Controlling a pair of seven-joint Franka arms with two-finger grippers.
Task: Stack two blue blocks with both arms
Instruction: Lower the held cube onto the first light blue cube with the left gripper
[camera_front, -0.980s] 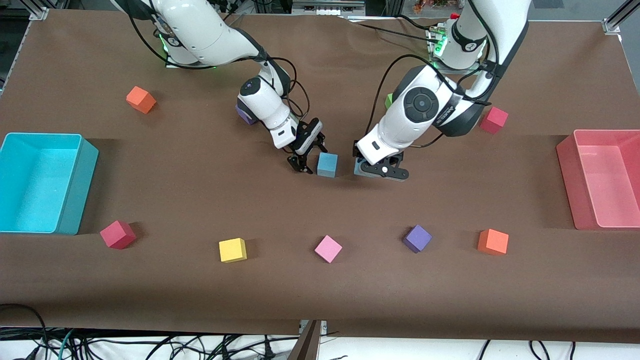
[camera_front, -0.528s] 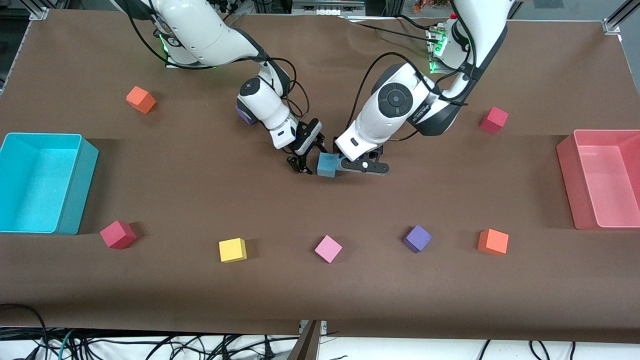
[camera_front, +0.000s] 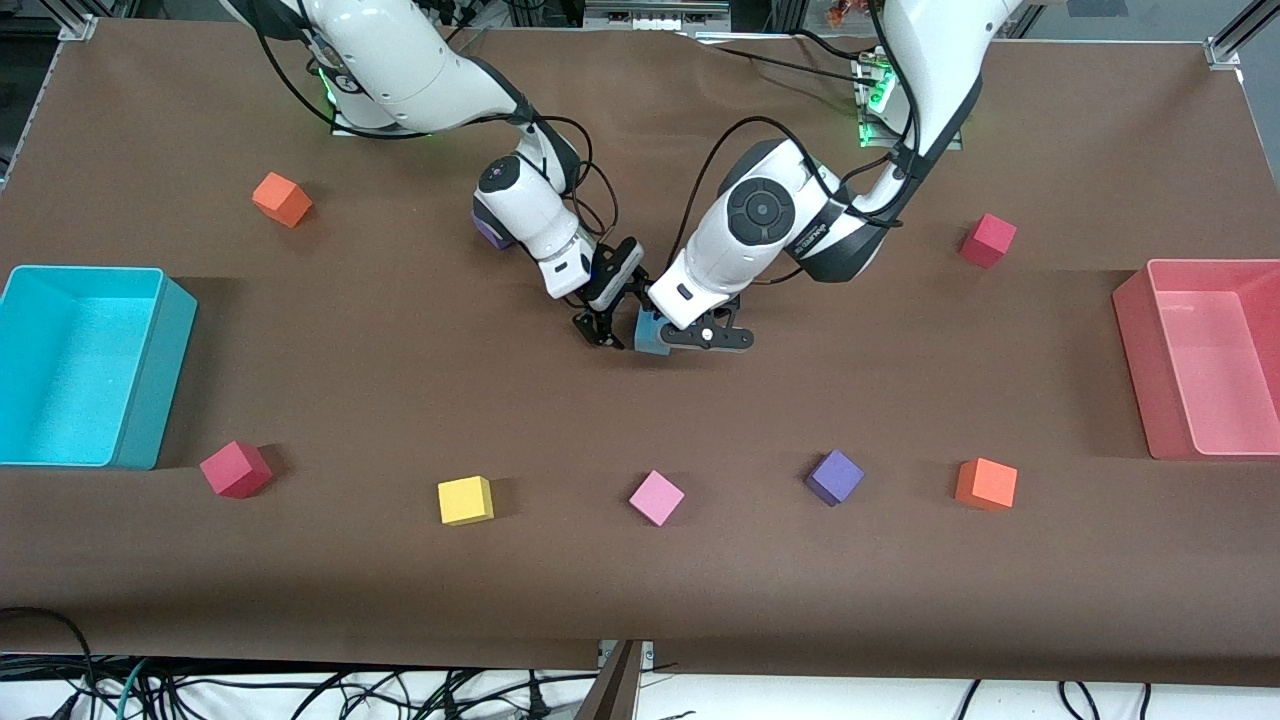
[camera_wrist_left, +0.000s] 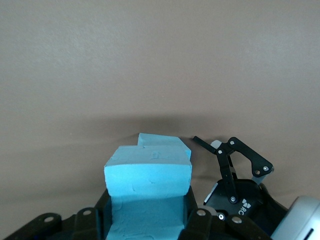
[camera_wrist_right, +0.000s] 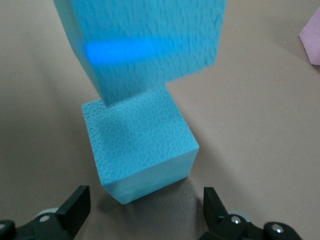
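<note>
Blue blocks sit at the table's middle, one on the cloth and one in the air above it. Nearest the front camera runs a row of cubes: maroon (camera_front: 235, 469), yellow (camera_front: 465, 500), pink (camera_front: 656, 497), purple (camera_front: 834, 476) and orange (camera_front: 986, 484). Farther than the pink cube, the lower block (camera_front: 648, 338) (camera_wrist_right: 140, 150) rests on the table. The upper block (camera_wrist_left: 148, 180) (camera_wrist_right: 145, 42) hangs just over it, not quite lined up, pinched by the left gripper (camera_front: 705, 333) (camera_wrist_left: 147, 222). The right gripper (camera_front: 612, 318) (camera_wrist_right: 145, 210) is beside the lower block toward the right arm's end, low at the table, its fingers (camera_wrist_right: 75, 202) spread wide with the block between them, untouched. A cyan bin (camera_front: 150, 380) stands at the right arm's end of the table, a pink bin (camera_front: 1135, 330) at the left arm's end. Farther than the lower block lie an orange cube (camera_front: 281, 199) and a red cube (camera_front: 988, 240).
</note>
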